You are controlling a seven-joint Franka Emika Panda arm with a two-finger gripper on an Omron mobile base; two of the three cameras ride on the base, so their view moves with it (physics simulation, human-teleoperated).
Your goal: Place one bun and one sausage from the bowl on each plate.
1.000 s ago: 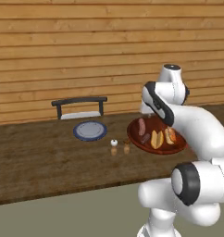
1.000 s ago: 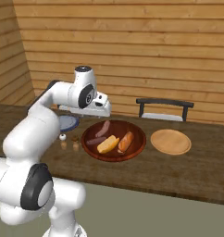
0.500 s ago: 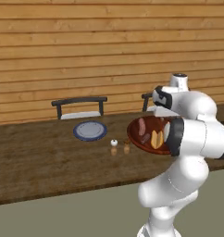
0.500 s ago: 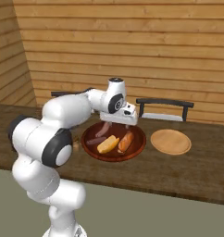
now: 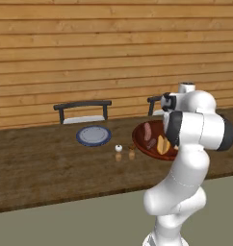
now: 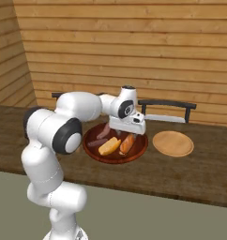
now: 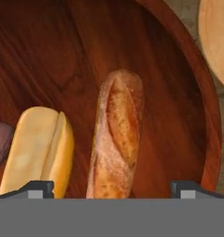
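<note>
Two plates are sitting on the wooden counter (image 6: 190,178): the blue-grey plate (image 5: 93,135) is lying well to the left of the bowl (image 6: 91,149), and the tan-orange plate (image 6: 173,143) is lying just beside the bowl's right rim, both bare. The bowl, dark reddish-brown, is holding a yellow split bun (image 7: 37,150), a browner crusty bun (image 7: 116,134) lying alongside it, and two dark sausages (image 5: 148,130) toward the left side, though their exact number is hard to confirm behind the arm. The gripper (image 7: 112,187) is hanging directly over the bowl with its jaws standing wide apart, holding nothing; in the hand view its finger tips (image 7: 37,187) are framing the crusty bun, one tip sitting over the yellow bun's near end. Two small shakers (image 5: 118,149) are standing between the blue-grey plate and the bowl. Two dark chair backs (image 5: 83,104) are showing behind the counter.
</note>
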